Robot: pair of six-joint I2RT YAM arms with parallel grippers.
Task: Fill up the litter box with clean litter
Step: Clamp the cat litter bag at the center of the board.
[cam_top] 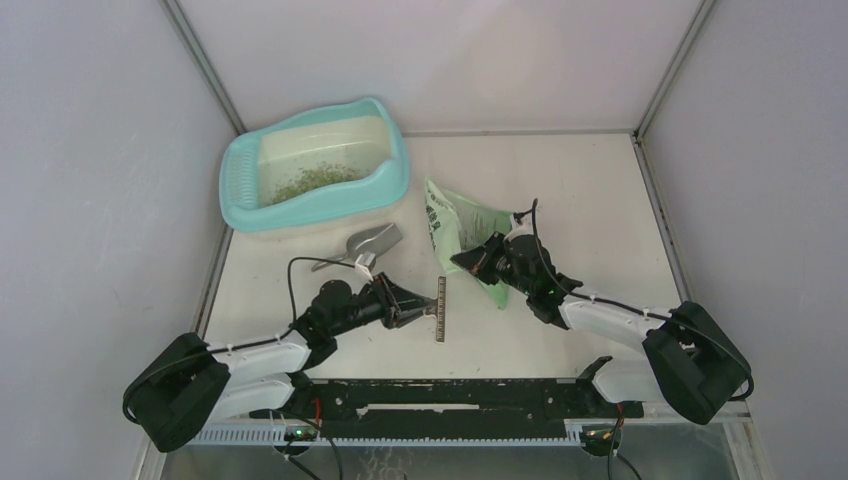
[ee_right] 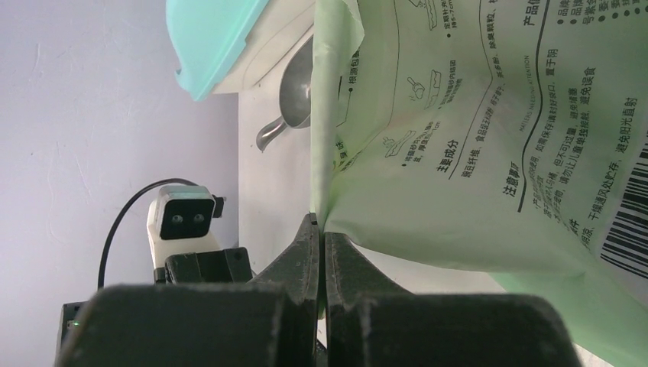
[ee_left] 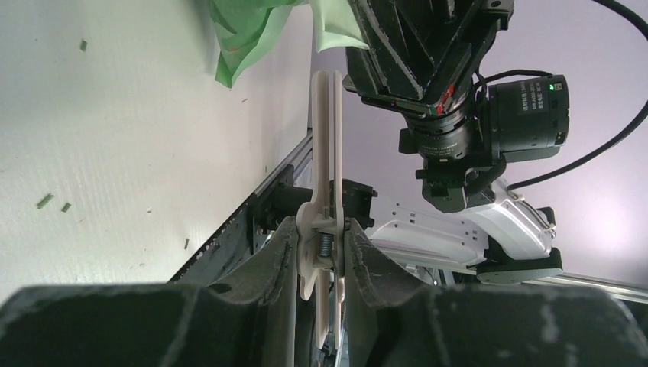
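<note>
- The litter box [cam_top: 320, 203] sits at the far left of the table [cam_top: 580, 200], well apart from both grippers. Only the top view shows its whole inside. The right wrist view catches just one turquoise corner.
- The green bag [cam_top: 455, 220] lies right of centre. The right gripper [ee_right: 322, 233] has its jaws pressed fully together on a folded edge of it. That grip is plain in the right wrist view, with the print and barcode, while from above the wrist hides it. I cannot tell which end is the mouth.
- The step looks like readying the bag to pour. To do it well, lift by the pinched edge with the opening uppermost and carry it far and left. Once the opening hangs over the cream inside, not the rim, tip slowly.
- The grey scoop [cam_top: 372, 240] lies between the box and the left gripper [ee_left: 321, 245], so the bag should be routed past it.
- The bag clip [ee_left: 327, 153] is held by the left gripper, jaws narrowly apart and clamped at its spring hinge. The left wrist view shows the spring and pale plastic, but from above it reads as a thin dark strip. It is best set down near, clear of the pouring path.
- The litter [cam_top: 315, 182] is a thin patch on the box floor, so most of the filling looks undone. A few stray granules [ee_left: 44, 201] on the table show only in the left wrist view.
</note>
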